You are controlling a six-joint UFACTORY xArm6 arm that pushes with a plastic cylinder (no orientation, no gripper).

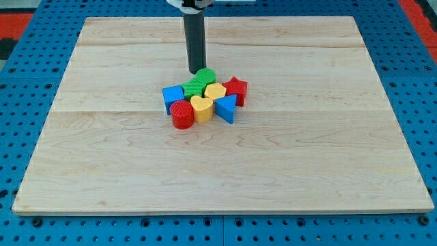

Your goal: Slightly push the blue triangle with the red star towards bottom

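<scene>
The blue triangle [227,108] lies at the lower right of a tight cluster of blocks near the board's middle. The red star [235,89] sits just above and to the right of it, touching it. My tip [196,72] stands at the cluster's top edge, right next to the green round block [205,75], up and to the left of the red star and the blue triangle.
The cluster also holds a green block [194,87], a blue cube [173,96], a red cylinder [182,114], a yellow heart [201,108] and a yellow block [216,91]. The wooden board [102,150] lies on a blue pegboard table.
</scene>
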